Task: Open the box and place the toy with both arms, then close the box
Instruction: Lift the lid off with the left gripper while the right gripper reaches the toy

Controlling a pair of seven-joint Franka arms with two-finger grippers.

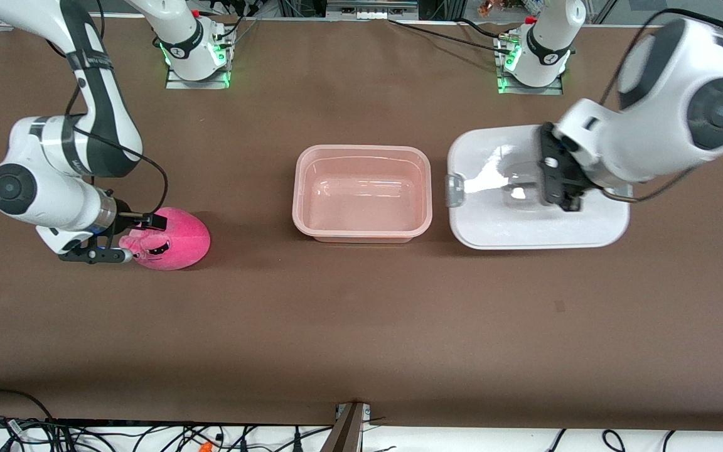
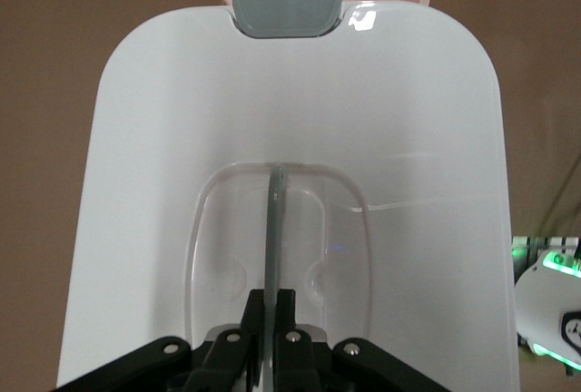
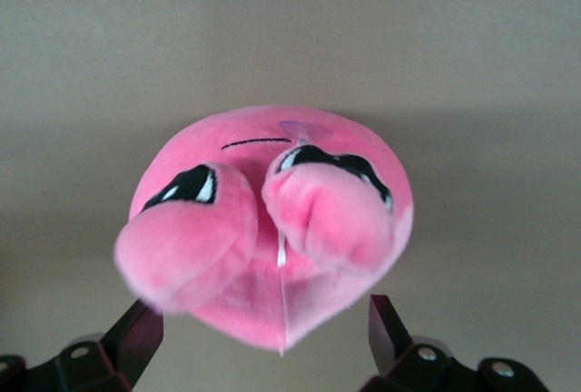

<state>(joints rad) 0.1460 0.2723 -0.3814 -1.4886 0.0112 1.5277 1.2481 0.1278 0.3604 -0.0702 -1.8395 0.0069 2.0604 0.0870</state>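
A: Where is the box (image 1: 362, 193) and how does it lie?

B: Open at mid-table, long axis running between the arms' ends. Its lid (image 1: 537, 223) is held up beside it, toward the left arm's end, grey clip (image 1: 454, 190) facing the box.

A: The toy (image 1: 173, 238)?

B: Well apart from the box, toward the right arm's end, face apparently turned away from the box.

A: The grippers?

B: The left gripper (image 1: 565, 188) is clamped on the lid's clear handle (image 2: 275, 229). The right gripper (image 1: 132, 238) is still above the toy, fingers (image 3: 136, 338) spread wide.

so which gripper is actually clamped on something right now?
The left gripper, shut on the lid's clear handle. The right gripper is open, fingers still above the toy.
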